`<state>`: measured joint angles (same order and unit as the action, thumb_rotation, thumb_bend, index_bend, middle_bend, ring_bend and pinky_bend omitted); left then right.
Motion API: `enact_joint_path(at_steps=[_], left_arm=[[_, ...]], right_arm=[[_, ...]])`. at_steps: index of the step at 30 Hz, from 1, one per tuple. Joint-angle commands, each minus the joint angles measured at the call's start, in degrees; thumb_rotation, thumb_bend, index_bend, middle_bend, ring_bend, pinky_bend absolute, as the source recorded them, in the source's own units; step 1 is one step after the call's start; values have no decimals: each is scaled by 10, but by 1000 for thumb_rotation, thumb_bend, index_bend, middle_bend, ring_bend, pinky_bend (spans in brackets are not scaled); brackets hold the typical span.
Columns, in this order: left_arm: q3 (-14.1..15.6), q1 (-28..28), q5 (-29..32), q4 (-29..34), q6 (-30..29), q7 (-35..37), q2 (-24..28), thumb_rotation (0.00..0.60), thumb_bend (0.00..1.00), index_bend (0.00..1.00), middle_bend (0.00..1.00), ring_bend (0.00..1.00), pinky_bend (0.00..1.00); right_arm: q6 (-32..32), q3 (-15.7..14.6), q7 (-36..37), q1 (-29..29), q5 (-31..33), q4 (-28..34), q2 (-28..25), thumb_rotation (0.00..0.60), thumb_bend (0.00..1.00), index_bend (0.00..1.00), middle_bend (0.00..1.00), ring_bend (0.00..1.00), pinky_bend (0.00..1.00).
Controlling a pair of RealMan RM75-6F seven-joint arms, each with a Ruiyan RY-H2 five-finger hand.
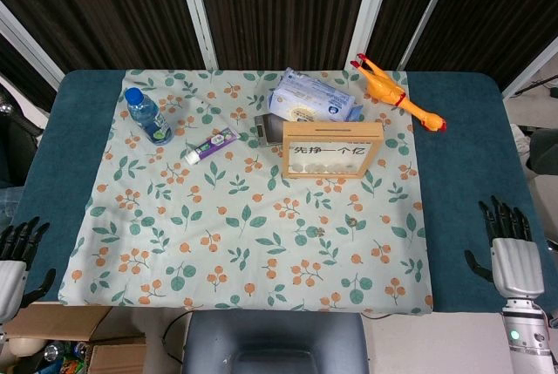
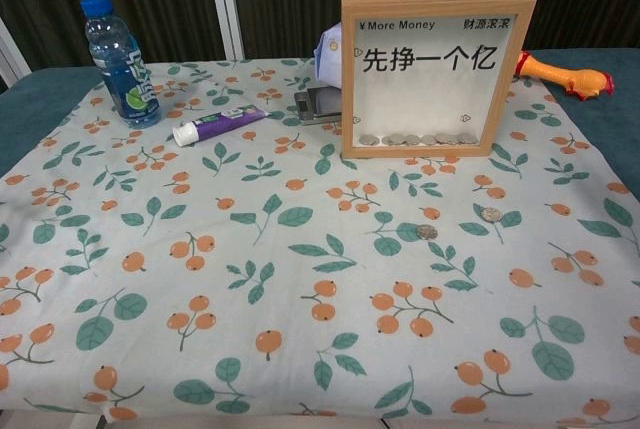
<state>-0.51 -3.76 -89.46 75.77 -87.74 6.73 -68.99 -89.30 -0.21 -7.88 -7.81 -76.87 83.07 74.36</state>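
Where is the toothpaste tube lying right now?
In both views the toothpaste tube lies on the floral cloth, left of centre, between the water bottle and the wooden coin frame.

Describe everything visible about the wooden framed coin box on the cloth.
The coin box is a light wooden frame with a clear front pane, standing upright on the floral tablecloth toward the far right. The pane carries the print "More Money" above large black Chinese characters. A row of coins lies along its inside bottom. Two loose coins lie on the cloth in front, apart from it. A blue-and-white packet sits just behind. Neither hand touches it.
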Motion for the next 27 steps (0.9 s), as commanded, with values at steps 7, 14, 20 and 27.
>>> enact_joint_path(at_steps=[7, 14, 20, 27], left_arm=[[5, 1, -6, 0, -2, 5, -2, 600, 378, 0, 0, 0, 0], [4, 1, -6, -1, -3, 5, -5, 600, 378, 0, 0, 0, 0], [6, 5, -2, -6, -2, 4, -9, 600, 377, 0, 0, 0, 0], [9, 5, -7, -7, -4, -4, -12, 600, 375, 0, 0, 0, 0]], right_arm=[[13, 10, -11, 0, -20, -4, 5, 600, 430, 0, 0, 0, 0], [44, 16, -39, -17, -37, 2, 10, 600, 429, 0, 0, 0, 0], [85, 26, -82, -59, -71, 20, 22, 600, 429, 0, 0, 0, 0], [147, 41, -162, -106, -63, 6, 74, 600, 429, 0, 0, 0, 0]])
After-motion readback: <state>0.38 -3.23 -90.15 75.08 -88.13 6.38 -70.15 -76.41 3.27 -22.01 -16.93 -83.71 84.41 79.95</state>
